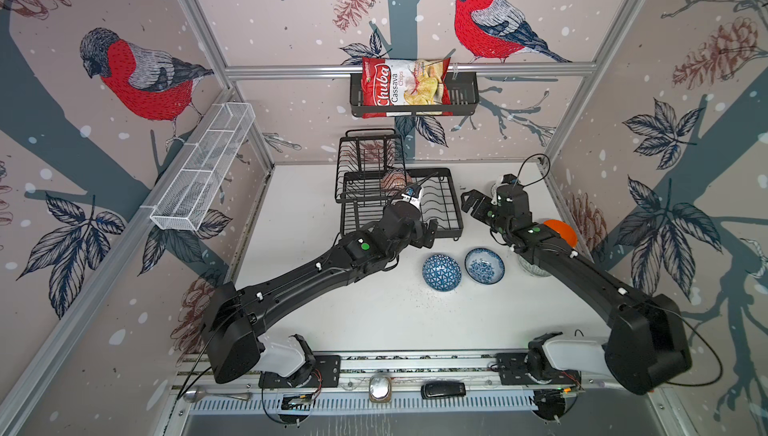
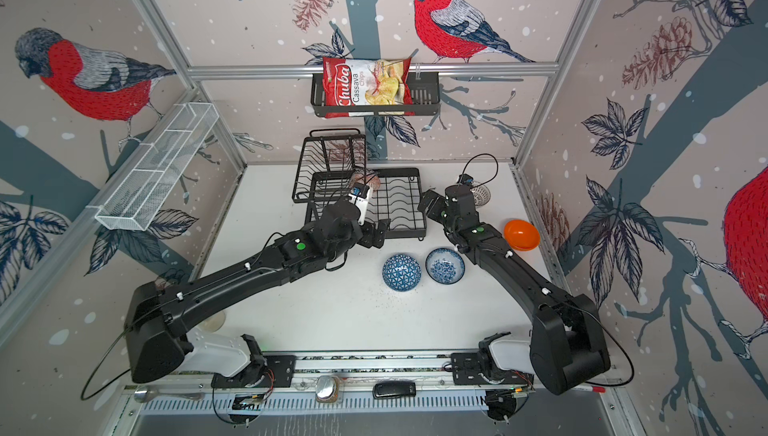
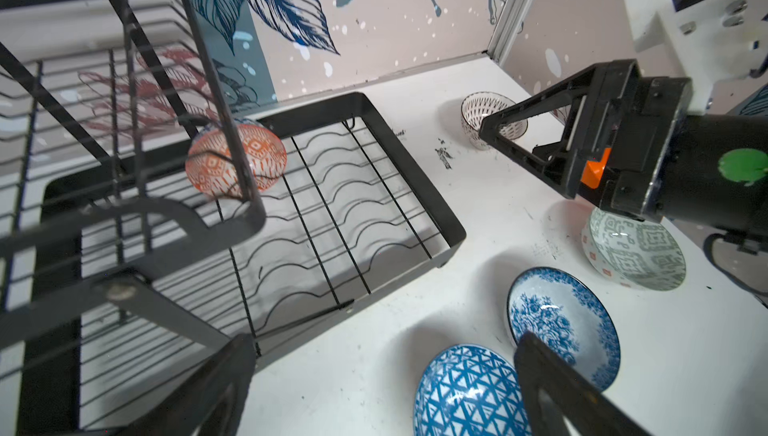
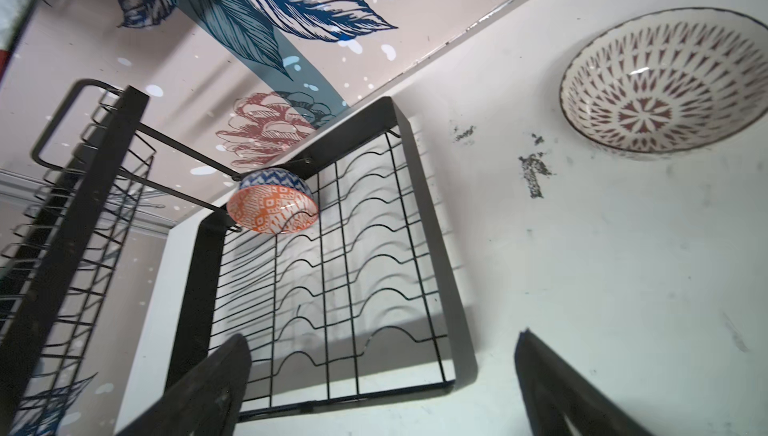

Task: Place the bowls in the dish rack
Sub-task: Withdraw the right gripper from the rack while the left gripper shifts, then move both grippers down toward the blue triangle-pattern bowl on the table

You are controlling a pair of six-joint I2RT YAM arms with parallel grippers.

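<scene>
White tabletop [image 1: 374, 313] carried the dish rack [image 3: 415, 171] near the back wall. One orange-white bowl [image 3: 237, 159] leaned on edge in its base tray, beside the upper tier. Blue triangle bowl [image 1: 441, 272] and blue floral bowl [image 1: 484, 266] sat outside, just beside each other. Left gripper [image 3: 384, 342] and right gripper [image 4: 382, 336] both stood spread wide, holding nothing.

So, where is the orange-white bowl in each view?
Top view: orange-white bowl in the dish rack, by the upper tier's edge.
Top view: bowl there, partly behind the left arm.
Left wrist: bowl behind the tier's post.
Right wrist: bowl at the tier's corner.
Shared landmark: the rack's wavy base.
</scene>
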